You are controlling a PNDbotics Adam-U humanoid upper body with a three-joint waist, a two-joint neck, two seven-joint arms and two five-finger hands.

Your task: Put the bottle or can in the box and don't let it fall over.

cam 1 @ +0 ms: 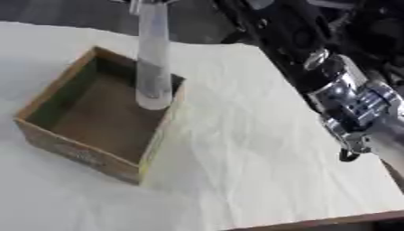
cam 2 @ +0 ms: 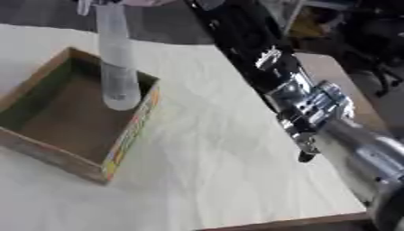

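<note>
Most of the transfer appeared to be done: the clear bottle (cam 1: 153, 58) was held upright with its base still above the wooden box (cam 1: 87, 155), at the far right corner beside the wall. Its top ran out of view, so the right hand could not be seen (nor its fingers judged); only the right arm (cam 2: 308, 108) was visible above the worktop (cam 1: 260, 171). Setting down and releasing were judged to remain.

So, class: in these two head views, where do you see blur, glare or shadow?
Left eye view: the whole frame is soft, the clear bottle smeared lengthwise over the wooden box; bright glare on the silver joint of the right arm. Right eye view: the same softness; the box floor lies in shadow, and the background beyond the table is dark and indistinct.
</note>
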